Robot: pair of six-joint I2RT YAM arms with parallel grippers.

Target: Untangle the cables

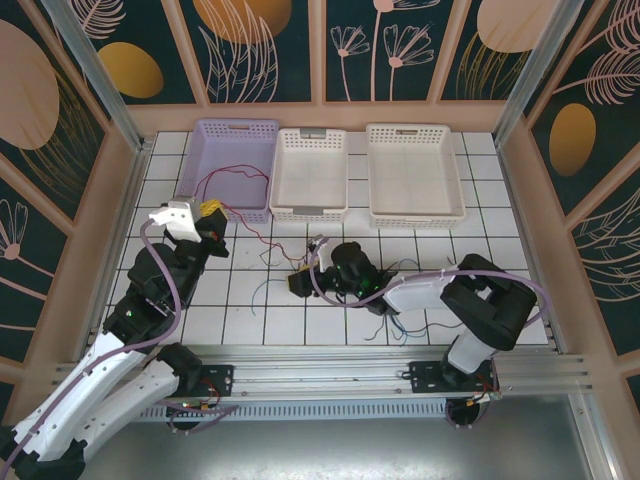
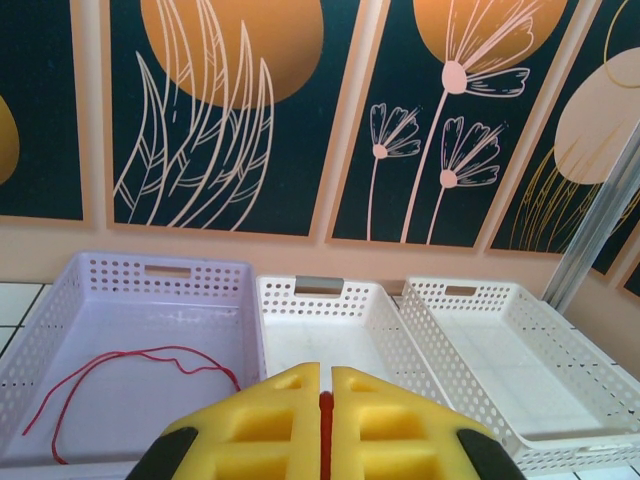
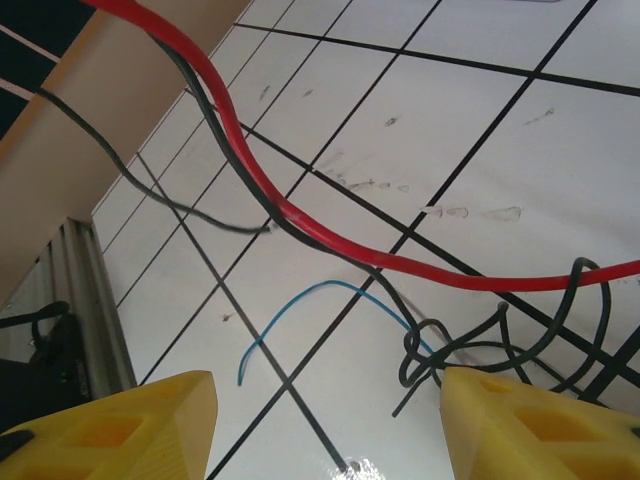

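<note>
While our left claw (image 2: 325, 405) is clenched on the red cable (image 3: 440, 277) beside the lilac basket (image 2: 45, 320), our right claw (image 3: 330, 420) hangs released above the counter (image 3: 480, 130); the dark knot (image 3: 420, 352) lies nearest it, beneath that crosswise red strand.

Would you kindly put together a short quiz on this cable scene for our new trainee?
1. True or false: the left gripper is shut on the red cable.
2. Which basket holds a loop of red cable? A) the lilac basket B) the middle white one C) the right white one
3. Fill in: the right gripper, over the dark cables, is ___.
Key: 1 true; 2 A; 3 open.
</note>
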